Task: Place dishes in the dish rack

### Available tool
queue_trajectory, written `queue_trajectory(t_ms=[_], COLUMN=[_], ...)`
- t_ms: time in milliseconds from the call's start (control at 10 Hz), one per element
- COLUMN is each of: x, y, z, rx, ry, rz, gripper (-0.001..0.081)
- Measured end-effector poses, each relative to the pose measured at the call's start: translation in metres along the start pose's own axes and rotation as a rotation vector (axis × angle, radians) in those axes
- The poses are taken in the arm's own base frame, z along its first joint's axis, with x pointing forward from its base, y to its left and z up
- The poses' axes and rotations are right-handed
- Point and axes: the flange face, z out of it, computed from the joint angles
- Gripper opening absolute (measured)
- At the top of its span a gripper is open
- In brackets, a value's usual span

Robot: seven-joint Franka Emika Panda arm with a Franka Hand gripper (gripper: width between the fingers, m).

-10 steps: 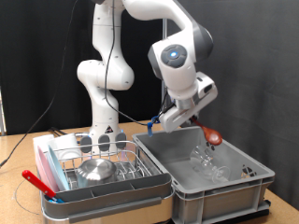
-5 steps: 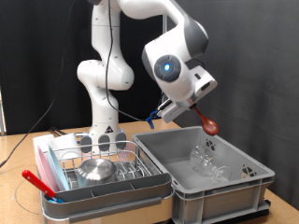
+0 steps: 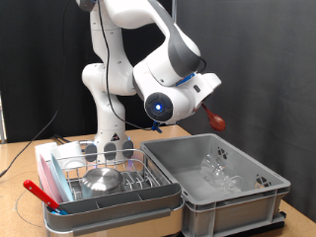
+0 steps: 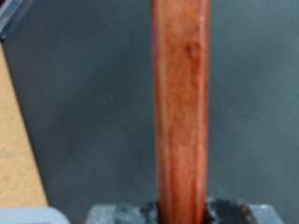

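My gripper (image 3: 203, 95) is shut on a thin orange-brown stick (image 4: 180, 103) with a red-brown spoon-like head (image 3: 215, 121). It holds the stick in the air above the back of the large grey bin (image 3: 259, 193). Clear glass pieces (image 3: 219, 170) lie inside that bin. The dish rack (image 3: 148, 194), silver wire in a grey tray, stands at the exterior view's left of the bin. A small shiny steel bowl (image 3: 101, 179) sits in the rack. The light-blue plate stands upright at the rack's left.
A red utensil (image 3: 39, 192) lies along the rack's front left corner. The robot's white base (image 3: 109, 148) stands just behind the rack. The wooden table top (image 3: 15, 168) shows at the exterior view's left. A dark curtain fills the background.
The arm has risen, turning the wrist. The stick came up with it from low over the bin to higher in the air.
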Motion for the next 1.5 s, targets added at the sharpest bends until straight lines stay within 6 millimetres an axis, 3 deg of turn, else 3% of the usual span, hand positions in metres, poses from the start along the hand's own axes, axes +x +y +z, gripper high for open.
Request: queue_trajectory(t_ms=[200,600,900,1100,1500], x=[0.001,0.015,0.007,0.016,0.026], y=[0.002,0.016,0.012,0.022,0.032], z=[0.003,-0.005,-0.005,-0.024,-0.086], rx=[0.0,-0.086,-0.037,-0.061,-0.175], ry=[0.014,0.255,0.123,0.085,0.102], rz=[0.185,0.451,0.496,0.587,0.639], gripper=[0.0087,0.0087,0.0087,0.0087,0.0087])
